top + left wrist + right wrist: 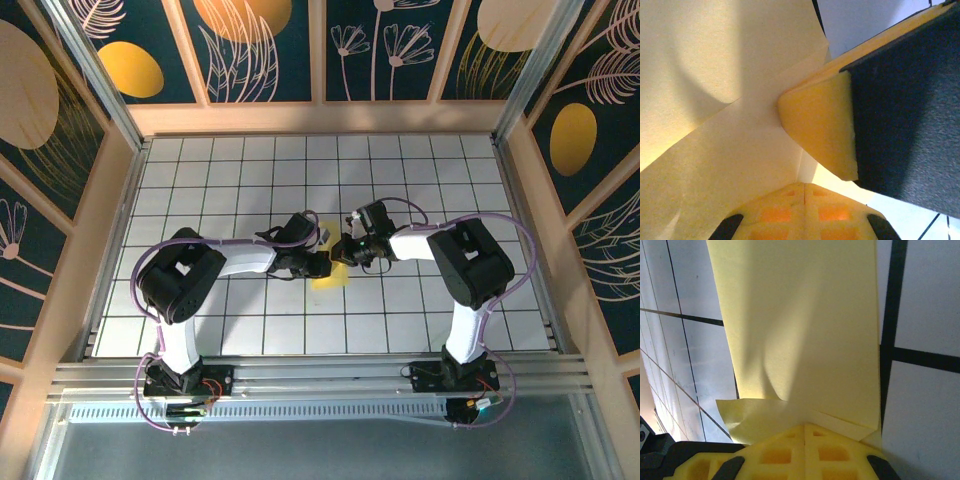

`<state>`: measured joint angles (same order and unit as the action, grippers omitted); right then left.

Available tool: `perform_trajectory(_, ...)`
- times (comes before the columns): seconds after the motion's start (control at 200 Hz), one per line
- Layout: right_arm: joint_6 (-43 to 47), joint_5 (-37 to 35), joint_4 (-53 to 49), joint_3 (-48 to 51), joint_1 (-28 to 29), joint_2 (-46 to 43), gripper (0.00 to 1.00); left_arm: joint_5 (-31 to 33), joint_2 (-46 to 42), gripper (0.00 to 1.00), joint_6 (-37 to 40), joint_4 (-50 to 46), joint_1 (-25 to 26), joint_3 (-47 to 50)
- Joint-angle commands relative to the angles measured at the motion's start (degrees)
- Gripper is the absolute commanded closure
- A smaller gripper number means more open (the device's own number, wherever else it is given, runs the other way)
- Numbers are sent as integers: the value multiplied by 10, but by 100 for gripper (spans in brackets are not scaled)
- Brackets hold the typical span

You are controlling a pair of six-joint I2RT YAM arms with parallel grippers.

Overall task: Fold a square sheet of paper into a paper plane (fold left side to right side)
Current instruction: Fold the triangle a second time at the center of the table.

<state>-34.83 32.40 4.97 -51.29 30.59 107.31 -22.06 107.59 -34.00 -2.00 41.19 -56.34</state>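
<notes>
The square sheet of paper (331,279) is yellow, creased and partly folded, and lies at the middle of the tiled table under both gripper tips. My left gripper (322,263) reaches in from the left and my right gripper (350,250) from the right; their tips almost meet. In the left wrist view the left gripper (804,184) is shut, with the paper (715,75) running into its tip; a yellow finger (820,125) of the right gripper presses against the sheet. In the right wrist view the right gripper (804,425) is shut on a folded edge of the paper (805,315).
The white grid-tiled table (240,170) is walled by wooden rails and dark painted panels (260,50) at the back and sides. An aluminium rail (320,375) carrying both arm bases runs along the near edge.
</notes>
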Motion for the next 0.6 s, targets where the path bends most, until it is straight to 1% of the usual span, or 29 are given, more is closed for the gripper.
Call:
perform_trajectory(0.0,14,-70,-74,13,3,43,100,17,7,100,13,-29,-4,24)
perform_trajectory(0.23,17,-70,-77,11,0,43,100,-1,-24,100,18,-17,-4,68)
perform_trajectory(0.38,18,-70,-79,11,-1,44,100,-13,-48,100,37,-19,-4,97)
perform_trajectory(0.5,20,-70,-80,11,-2,44,100,-10,-69,100,60,-35,-3,115)
perform_trajectory(0.595,19,-69,-80,11,-3,45,100,5,-81,100,77,-53,-3,123)
